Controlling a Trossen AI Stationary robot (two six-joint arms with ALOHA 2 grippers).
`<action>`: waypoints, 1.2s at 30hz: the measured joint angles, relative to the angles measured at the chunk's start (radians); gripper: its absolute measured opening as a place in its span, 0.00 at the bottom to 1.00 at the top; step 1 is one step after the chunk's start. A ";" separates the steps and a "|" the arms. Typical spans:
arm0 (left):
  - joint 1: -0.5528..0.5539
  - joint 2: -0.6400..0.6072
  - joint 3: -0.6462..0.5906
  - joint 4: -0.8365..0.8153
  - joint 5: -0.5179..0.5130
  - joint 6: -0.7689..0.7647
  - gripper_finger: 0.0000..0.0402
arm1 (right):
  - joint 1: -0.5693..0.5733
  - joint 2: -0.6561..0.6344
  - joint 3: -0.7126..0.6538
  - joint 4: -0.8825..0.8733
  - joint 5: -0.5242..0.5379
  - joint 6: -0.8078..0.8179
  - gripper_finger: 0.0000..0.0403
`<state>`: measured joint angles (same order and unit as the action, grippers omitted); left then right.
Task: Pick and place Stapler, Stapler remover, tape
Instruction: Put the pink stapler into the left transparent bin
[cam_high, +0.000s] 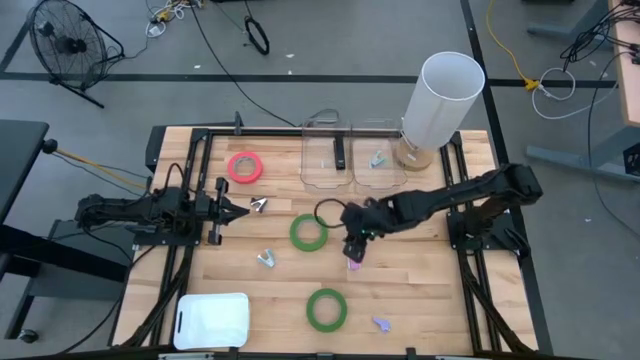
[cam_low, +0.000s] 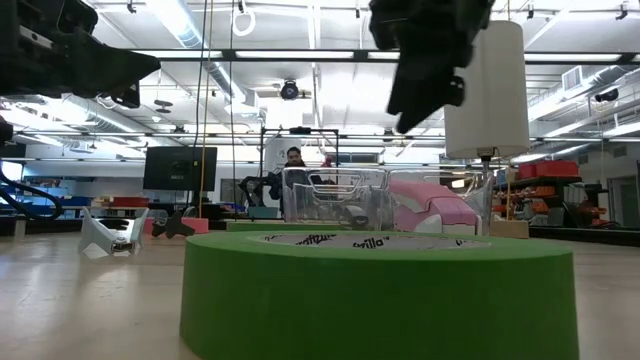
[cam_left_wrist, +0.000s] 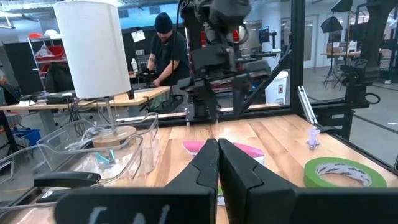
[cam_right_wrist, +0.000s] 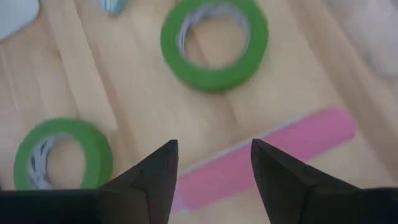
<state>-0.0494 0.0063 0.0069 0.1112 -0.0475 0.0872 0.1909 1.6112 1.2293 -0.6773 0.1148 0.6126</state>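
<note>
A pink stapler (cam_right_wrist: 292, 143) lies flat on the wooden table (cam_high: 420, 280) near its middle. My right gripper (cam_right_wrist: 214, 149) hangs open above it, slanting down, with the stapler below the gap and untouched. Two green tape rolls (cam_high: 308, 232) (cam_high: 326, 309) lie flat left of the stapler. A pink-red roll (cam_high: 245, 167) lies at the far left. Small silvery stapler removers (cam_high: 264, 259) (cam_high: 259, 205) and a purple one (cam_high: 381, 323) lie loose. My left gripper (cam_high: 240, 207) waits shut at the left.
Two clear bins (cam_high: 327, 155) (cam_high: 378, 155) stand at the far edge, each with a small item inside. A tall white cylinder (cam_high: 440, 100) rises beside them. A white lid (cam_high: 212, 320) lies at the near left. A black cable loops out from the right gripper.
</note>
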 joint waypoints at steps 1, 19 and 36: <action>0.000 0.000 0.000 0.000 0.000 0.000 0.04 | 0.011 0.000 0.000 -0.020 0.000 0.023 0.50; 0.000 0.000 0.000 -0.002 0.000 -0.024 0.04 | 0.044 0.000 -0.174 0.110 -0.027 0.291 0.63; 0.000 0.000 0.000 -0.004 0.000 -0.024 0.04 | 0.040 0.011 -0.179 0.120 0.004 0.296 0.69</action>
<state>-0.0494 0.0063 0.0069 0.1070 -0.0476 0.0635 0.2310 1.6226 1.0500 -0.5576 0.1192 0.9086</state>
